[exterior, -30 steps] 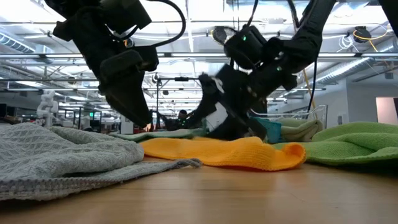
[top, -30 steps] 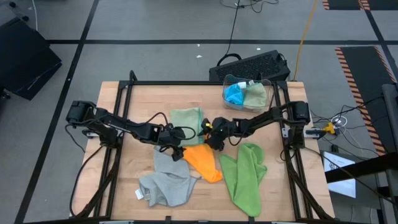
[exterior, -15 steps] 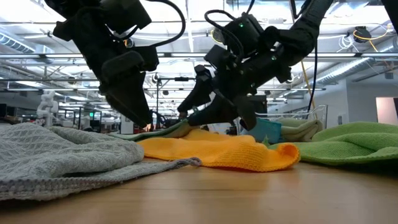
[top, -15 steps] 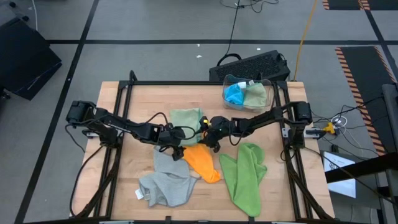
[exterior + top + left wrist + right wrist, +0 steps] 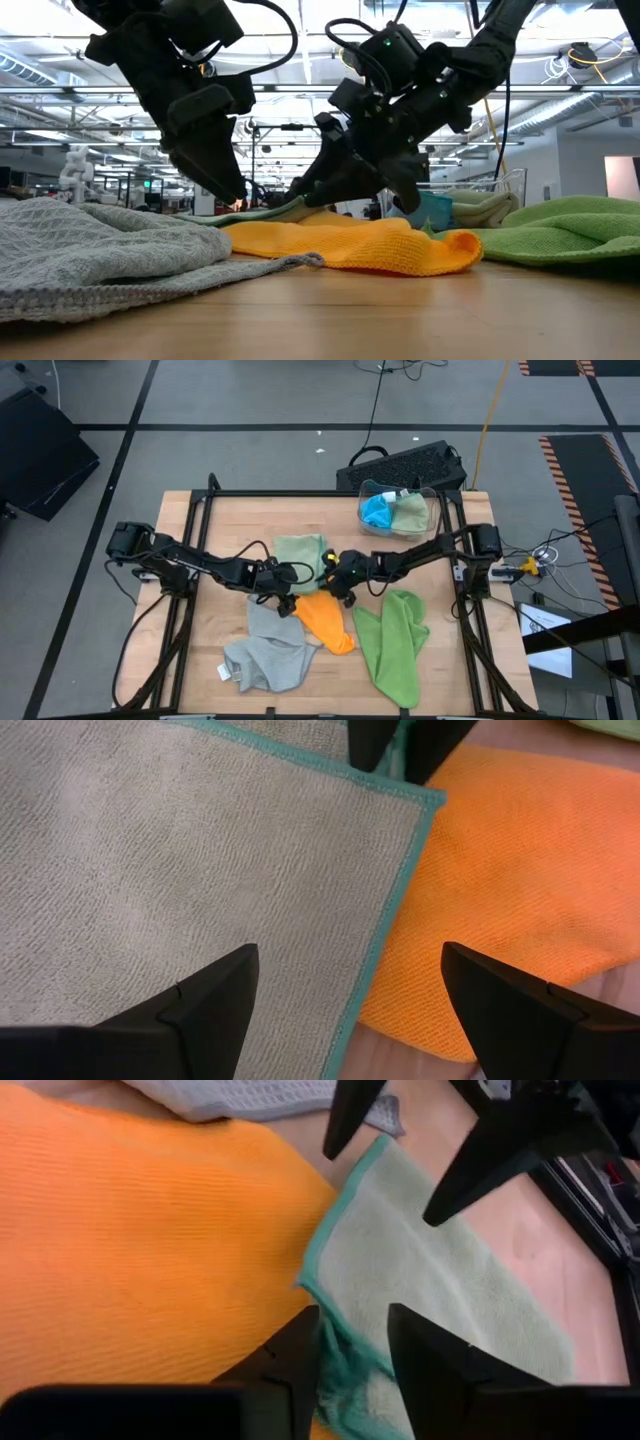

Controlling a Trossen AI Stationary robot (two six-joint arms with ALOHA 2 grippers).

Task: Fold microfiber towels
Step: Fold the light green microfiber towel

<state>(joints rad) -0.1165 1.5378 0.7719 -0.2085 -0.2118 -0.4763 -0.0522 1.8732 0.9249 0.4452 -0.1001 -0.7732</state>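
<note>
Since a second ago, the right gripper (image 5: 337,572) has been sliding off the orange towel (image 5: 328,619) toward the sage green towel (image 5: 301,550) at mid-worktop. The left gripper (image 5: 345,1005) is hovering wide apart and empty over the sage cloth's near corner, while the right one is pinching its teal hem (image 5: 334,1342). Both should probably be gripping only that edge, leaving the orange cloth beneath.

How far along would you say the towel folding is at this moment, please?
Partway. A blue towel and a pale green one sit in the clear bin, seemingly finished. In hand: the right gripper pinches a corner of the sage towel, while the left gripper hovers open over it. Still loose and unfolded: the orange, grey and lime towels.
</note>
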